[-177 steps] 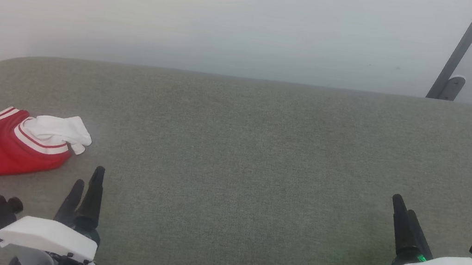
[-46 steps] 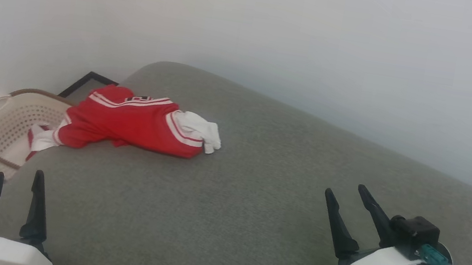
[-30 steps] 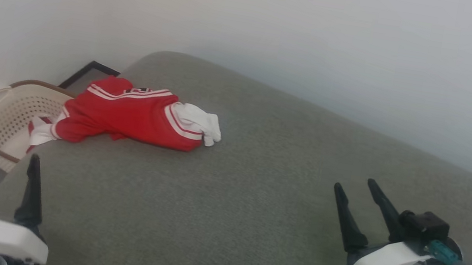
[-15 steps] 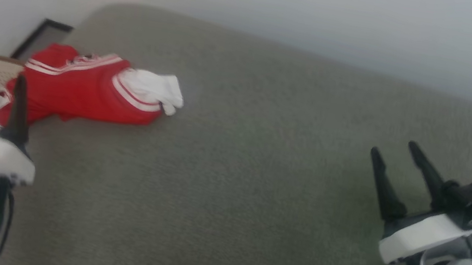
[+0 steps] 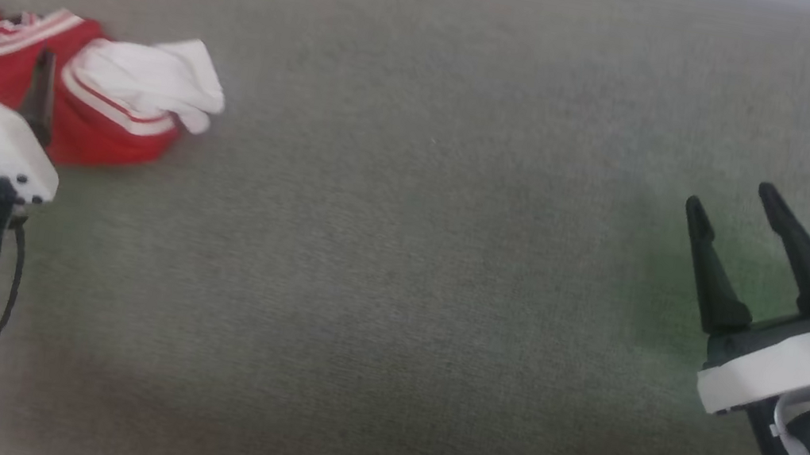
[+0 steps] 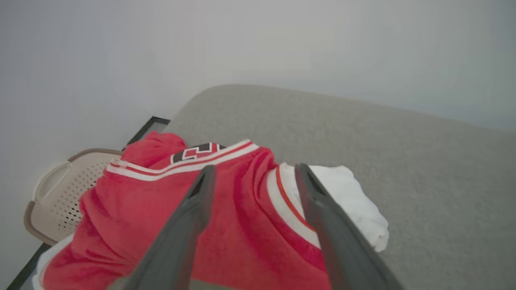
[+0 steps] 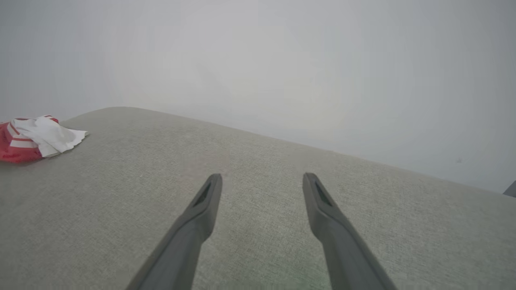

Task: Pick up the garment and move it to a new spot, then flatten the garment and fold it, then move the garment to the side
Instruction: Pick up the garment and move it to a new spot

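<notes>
The shirt lay bunched at the padded surface's far left corner. The left end effector hovered over it, spread, likely to grab it. The right end effector idled spread, well apart.

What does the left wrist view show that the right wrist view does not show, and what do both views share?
Left wrist view, not the right: the beige perforated basket, the dark lettering on the red jersey, and the open left gripper framing it. Right wrist view, not the left: the open right gripper over bare grey upholstery. Both: the jersey with its white sleeve, the upholstery, the pale wall.
</notes>
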